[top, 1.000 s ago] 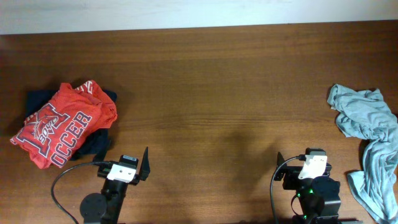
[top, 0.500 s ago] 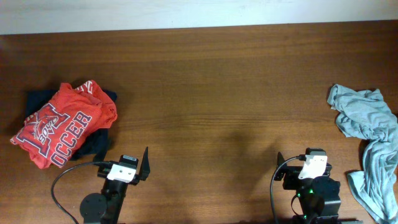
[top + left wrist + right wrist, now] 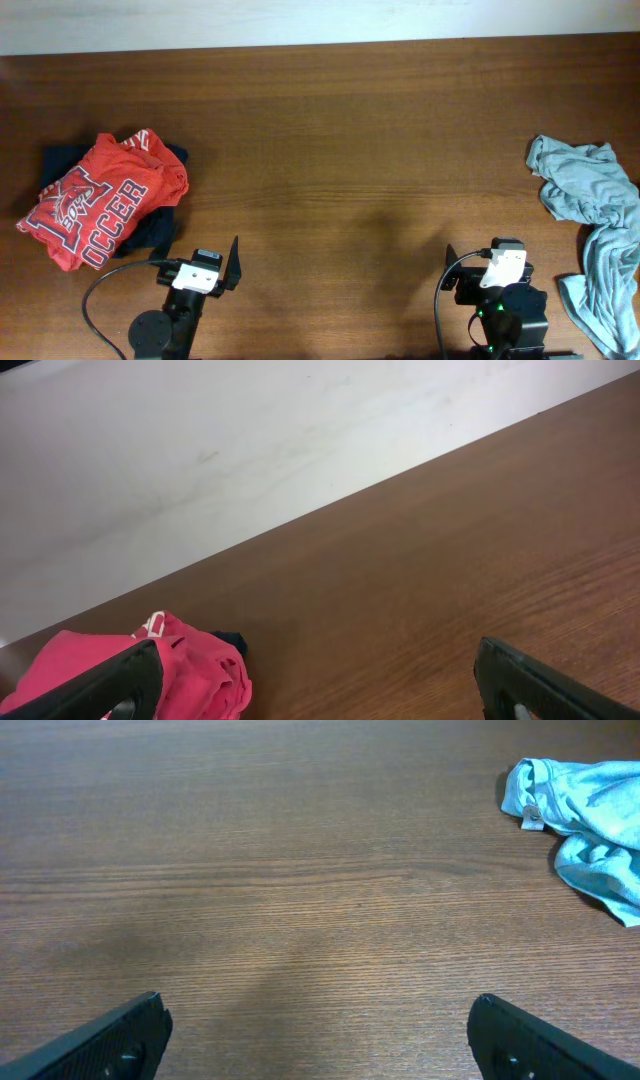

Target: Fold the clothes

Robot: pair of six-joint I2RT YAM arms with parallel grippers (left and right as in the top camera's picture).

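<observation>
Left gripper (image 3: 320, 688) and right gripper (image 3: 320, 1042) sit empty, fingers spread wide. The grey T-shirt (image 3: 590, 200) lies crumpled at the table's (image 3: 350, 150) right edge, perhaps overhanging; a careless tug could drag it off.

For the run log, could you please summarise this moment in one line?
phase: folding not begun; left fingers: open, empty; right fingers: open, empty; grey-teal T-shirt: crumpled, right; red shirt: on navy garment, left

the overhead camera looks straight down on the whole table (image 3: 340, 130). the left wrist camera sits low, facing the far wall (image 3: 200, 460), and shares the red shirt (image 3: 200, 670) with overhead. the right wrist camera tilts down close to the wood and shares the grey-teal shirt (image 3: 590, 800).
</observation>
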